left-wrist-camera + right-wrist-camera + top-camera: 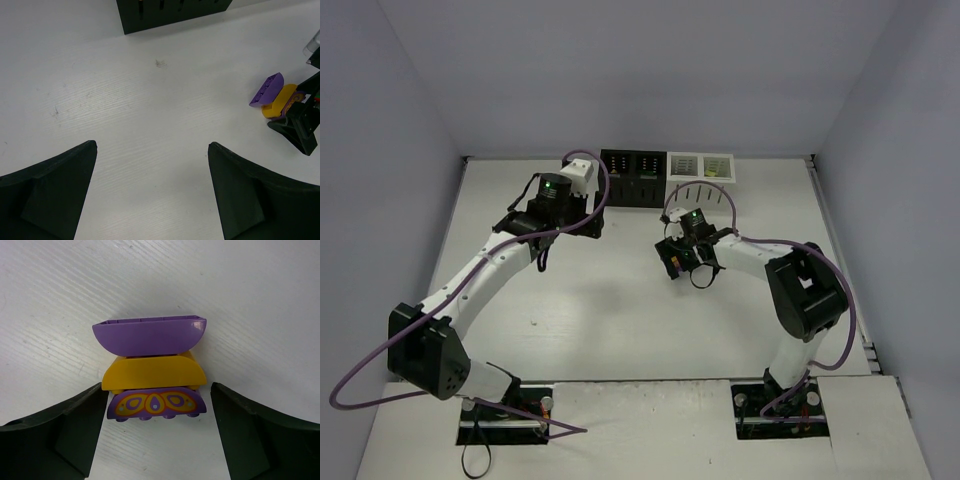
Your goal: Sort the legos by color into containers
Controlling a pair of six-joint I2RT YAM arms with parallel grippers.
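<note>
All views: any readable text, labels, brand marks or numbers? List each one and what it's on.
Readable text: none in any of the three views.
Printed purple brick: yellow-and-lilac teardrop ornament only, no letters or digits.
Black bins and white bins: no label shows; too small here to rule out fine print.
</note>
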